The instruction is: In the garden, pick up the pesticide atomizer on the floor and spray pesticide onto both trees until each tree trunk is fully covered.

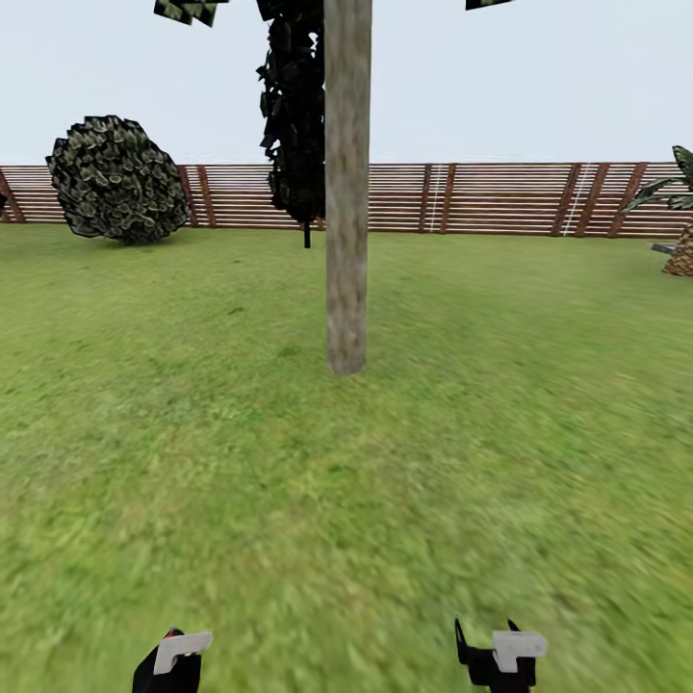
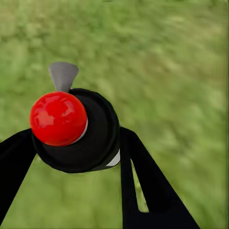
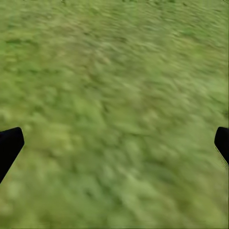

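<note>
We face a wide lawn (image 1: 192, 462) ringed by a slatted fence (image 1: 481, 197), with a round bush (image 1: 117, 178) at the far left and a palm-like plant (image 1: 680, 221) at the far right. One tree's trunk (image 1: 346, 192) stands dead ahead, well apart from us; its bark looks plain grey-brown, with no white speckling we can make out, so we judge the spraying has not started here. Our left gripper (image 2: 76, 157) is closed around the atomizer (image 2: 76, 129), a black body with a red top and a grey nozzle, held low over the grass. Our right gripper (image 3: 114, 143) hangs empty over grass, its fingers spread wide. We judge the pickup is done and we are on the approach. Next we need to close on the trunk, raise the left arm and aim the nozzle at the bark.
</note>
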Tool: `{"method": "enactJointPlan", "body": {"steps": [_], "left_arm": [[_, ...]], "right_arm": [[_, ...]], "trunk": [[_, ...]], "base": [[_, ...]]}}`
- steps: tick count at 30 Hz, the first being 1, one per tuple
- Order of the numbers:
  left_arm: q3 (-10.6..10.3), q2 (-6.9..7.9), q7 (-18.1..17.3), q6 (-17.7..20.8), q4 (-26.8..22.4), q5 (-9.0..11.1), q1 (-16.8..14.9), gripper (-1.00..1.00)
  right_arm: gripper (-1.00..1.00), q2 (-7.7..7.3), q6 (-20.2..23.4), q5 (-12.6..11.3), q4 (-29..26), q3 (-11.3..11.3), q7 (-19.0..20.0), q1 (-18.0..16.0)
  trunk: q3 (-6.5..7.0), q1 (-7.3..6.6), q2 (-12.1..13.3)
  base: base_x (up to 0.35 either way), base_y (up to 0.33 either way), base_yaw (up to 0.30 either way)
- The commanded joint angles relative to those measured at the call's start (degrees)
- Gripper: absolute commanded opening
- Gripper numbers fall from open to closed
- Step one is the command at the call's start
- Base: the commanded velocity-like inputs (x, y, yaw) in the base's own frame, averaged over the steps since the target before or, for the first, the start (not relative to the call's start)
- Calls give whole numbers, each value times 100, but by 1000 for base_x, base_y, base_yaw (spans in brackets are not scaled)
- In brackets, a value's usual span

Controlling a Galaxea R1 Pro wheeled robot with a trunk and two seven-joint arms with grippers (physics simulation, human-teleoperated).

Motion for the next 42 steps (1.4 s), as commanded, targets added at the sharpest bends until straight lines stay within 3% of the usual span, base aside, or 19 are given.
{"method": "enactJointPlan", "body": {"steps": [1,42], "left_arm": [[0,1,0,-1,0,-1,0,-100],[0,-3,2,4,1,-3,0,-100]], "right_arm": [[100,0,0,0,0,1,1,0],[100,0,5,9,9,2,6,0]], "trunk": [[0,0,0],[0,0,0]], "base": [[336,-99,0],[336,-99,33]]}}
